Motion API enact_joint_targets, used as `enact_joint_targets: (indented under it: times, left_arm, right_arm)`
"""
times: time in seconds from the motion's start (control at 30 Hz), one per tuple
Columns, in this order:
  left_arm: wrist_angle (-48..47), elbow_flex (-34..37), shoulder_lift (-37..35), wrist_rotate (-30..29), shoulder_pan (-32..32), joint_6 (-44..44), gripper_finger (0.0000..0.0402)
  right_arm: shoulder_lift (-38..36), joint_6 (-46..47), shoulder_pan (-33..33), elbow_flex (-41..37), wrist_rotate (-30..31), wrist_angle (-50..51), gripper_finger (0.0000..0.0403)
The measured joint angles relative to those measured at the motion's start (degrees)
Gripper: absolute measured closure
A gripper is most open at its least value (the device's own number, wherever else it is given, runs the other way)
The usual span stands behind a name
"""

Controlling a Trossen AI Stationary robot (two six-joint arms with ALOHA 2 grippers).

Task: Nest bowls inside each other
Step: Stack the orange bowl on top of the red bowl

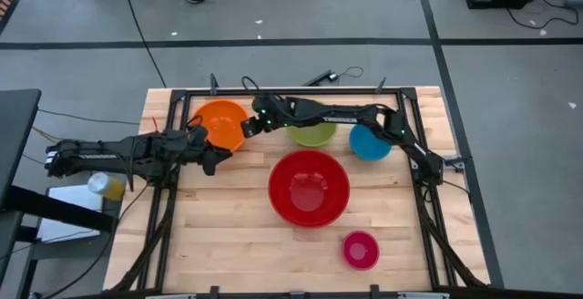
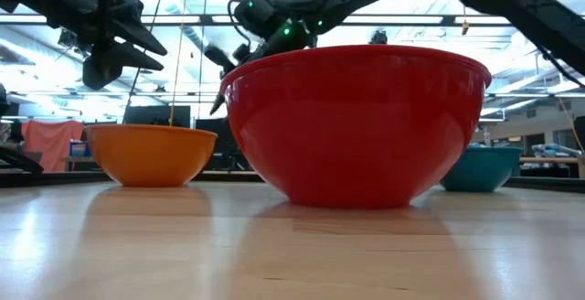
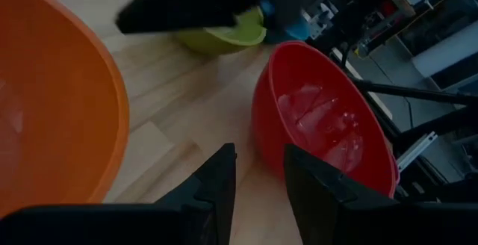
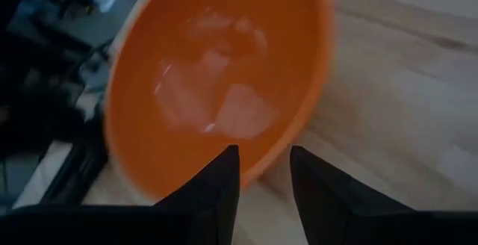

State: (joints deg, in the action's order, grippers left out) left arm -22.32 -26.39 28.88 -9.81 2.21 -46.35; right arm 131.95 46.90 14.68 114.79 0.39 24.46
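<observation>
Five bowls stand apart on their bases on the wooden table (image 1: 228,235): orange (image 1: 221,124) at the far left, lime green (image 1: 312,135) and blue (image 1: 370,142) at the far side, big red (image 1: 309,188) in the middle, small pink (image 1: 361,250) near the front. My right gripper (image 1: 247,128) reaches across from the right. It hovers open over the orange bowl's (image 4: 216,88) right rim, both fingers well above it. My left gripper (image 1: 215,159) is open and bare beside the orange bowl's (image 3: 52,110) near side, facing the red bowl (image 3: 321,122).
A black frame (image 1: 173,98) borders the table's left, far and right edges. My right arm (image 1: 346,114) stretches over the green bowl. Bare wood lies at the near left, in front of my left arm. A yellow bottle (image 1: 107,186) stands off the table at the left.
</observation>
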Motion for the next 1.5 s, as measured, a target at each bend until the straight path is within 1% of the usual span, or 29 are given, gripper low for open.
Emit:
enact_joint_targets:
  times: [0.1, 0.43, 0.63, 0.73, 0.9, 1.07, 1.33, 1.5]
  left_arm:
    - [-0.36, 0.0, 0.0, -0.08, -0.23, 0.32, 0.0285]
    - [-0.43, 0.0, -0.02, -0.23, -0.2, 0.17, 0.0285]
    - [-0.49, 0.0, 0.0, -0.04, -0.27, -0.48, 0.0285]
    - [-0.14, 0.0, 0.0, 0.48, -0.27, -0.61, 0.0285]
    - [-0.16, 0.0, -0.01, 0.68, -0.89, -1.08, 0.0285]
    - [0.05, 0.0, -0.02, 0.69, -1.84, -1.05, 0.0285]
    - [0.23, 0.0, 0.0, -0.25, -1.91, 0.41, 0.0285]
    - [0.08, 0.0, 0.01, -0.47, -1.92, 0.47, 0.0285]
  right_arm:
    - [1.29, 4.3, 0.77, 0.63, 1.95, 0.27, 0.0274]
    - [3.96, 6.84, 1.69, 0.67, 0.47, -1.93, 0.0274]
    - [3.94, 4.54, 1.7, 0.63, 0.12, -5.97, 0.0274]
    - [3.93, 5.91, 1.89, 0.63, 0.18, -7.51, 0.0274]
    - [3.92, 6.95, 2.82, 0.61, 1.49, -6.46, 0.0274]
    - [3.92, 7.35, 3.73, 0.61, 1.51, -6.93, 0.0274]
    - [4.86, 7.08, 3.34, 0.63, 1.81, -8.71, 0.0274]
    - [6.18, 7.21, 2.9, 0.52, 1.15, -9.38, 0.0256]
